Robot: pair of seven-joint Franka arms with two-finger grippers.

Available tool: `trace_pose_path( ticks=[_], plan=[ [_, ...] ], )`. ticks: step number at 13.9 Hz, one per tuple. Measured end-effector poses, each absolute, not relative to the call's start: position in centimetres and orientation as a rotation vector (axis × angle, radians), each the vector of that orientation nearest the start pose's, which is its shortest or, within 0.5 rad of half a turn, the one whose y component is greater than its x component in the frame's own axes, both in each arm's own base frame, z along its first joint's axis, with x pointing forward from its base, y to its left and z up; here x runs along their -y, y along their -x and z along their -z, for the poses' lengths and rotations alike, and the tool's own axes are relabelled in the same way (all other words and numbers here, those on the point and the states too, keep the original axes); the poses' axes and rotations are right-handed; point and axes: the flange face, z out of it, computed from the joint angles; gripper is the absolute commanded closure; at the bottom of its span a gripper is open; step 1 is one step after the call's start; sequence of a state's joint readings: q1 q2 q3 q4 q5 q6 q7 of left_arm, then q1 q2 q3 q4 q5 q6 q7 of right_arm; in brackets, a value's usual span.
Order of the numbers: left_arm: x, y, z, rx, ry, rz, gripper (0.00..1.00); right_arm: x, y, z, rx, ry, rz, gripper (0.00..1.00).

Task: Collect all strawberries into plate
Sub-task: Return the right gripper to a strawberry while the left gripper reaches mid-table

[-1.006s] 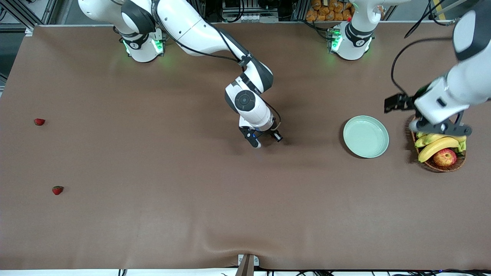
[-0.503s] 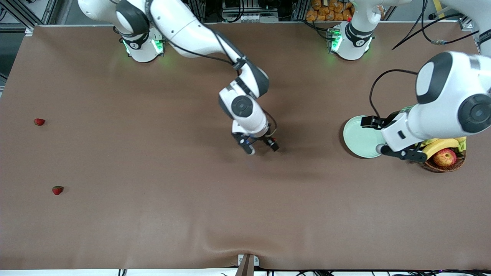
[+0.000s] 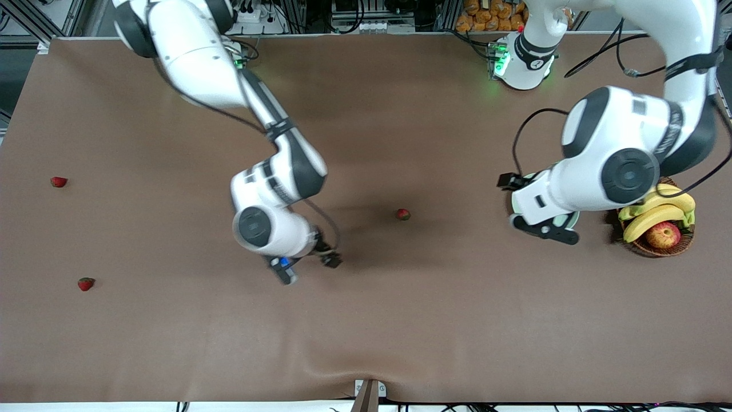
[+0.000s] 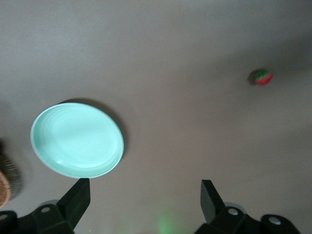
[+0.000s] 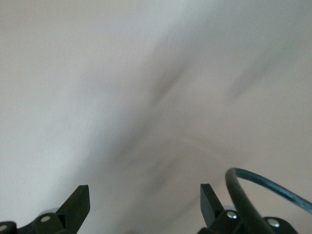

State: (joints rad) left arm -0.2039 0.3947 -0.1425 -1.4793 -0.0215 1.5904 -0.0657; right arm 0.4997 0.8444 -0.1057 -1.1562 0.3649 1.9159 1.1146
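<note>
Three strawberries lie on the brown table: one (image 3: 403,214) in the middle, two (image 3: 59,182) (image 3: 86,284) at the right arm's end. The middle one also shows in the left wrist view (image 4: 261,77). The mint-green plate (image 3: 572,220) is mostly hidden under the left arm; it shows whole and holds nothing in the left wrist view (image 4: 77,140). My left gripper (image 3: 542,230) is open and empty over the plate's edge, as its wrist view (image 4: 144,195) shows. My right gripper (image 3: 309,268) is open and empty over bare table, between the middle strawberry and the other two (image 5: 145,200).
A wicker basket (image 3: 657,247) with bananas and an apple stands beside the plate at the left arm's end; its edge shows in the left wrist view (image 4: 5,180). A cable (image 5: 263,195) hangs by the right gripper.
The right arm has swung away from the table's middle toward its own end, after letting go of the middle strawberry. The left arm has moved from over the basket to over the plate.
</note>
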Motion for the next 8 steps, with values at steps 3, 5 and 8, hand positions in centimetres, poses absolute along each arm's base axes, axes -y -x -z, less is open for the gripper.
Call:
trace_pose_path(
  ticks=[3, 5, 8],
  plan=[
    [26.7, -60.4, -40.1, -0.249, 3.101, -0.412, 0.0, -21.8, -71.6, -28.8, -1.108, 2.855, -0.287, 0.0],
    [31.0, -59.2, -37.4, -0.133, 3.085, -0.416, 0.0, -14.4, -73.3, -29.2, -0.936, 2.967, -0.224, 0.0],
    [35.3, -58.1, -32.4, 0.047, 3.064, -0.413, 0.0, -3.6, -74.4, -29.5, -0.582, 3.059, -0.223, 0.0]
  ],
)
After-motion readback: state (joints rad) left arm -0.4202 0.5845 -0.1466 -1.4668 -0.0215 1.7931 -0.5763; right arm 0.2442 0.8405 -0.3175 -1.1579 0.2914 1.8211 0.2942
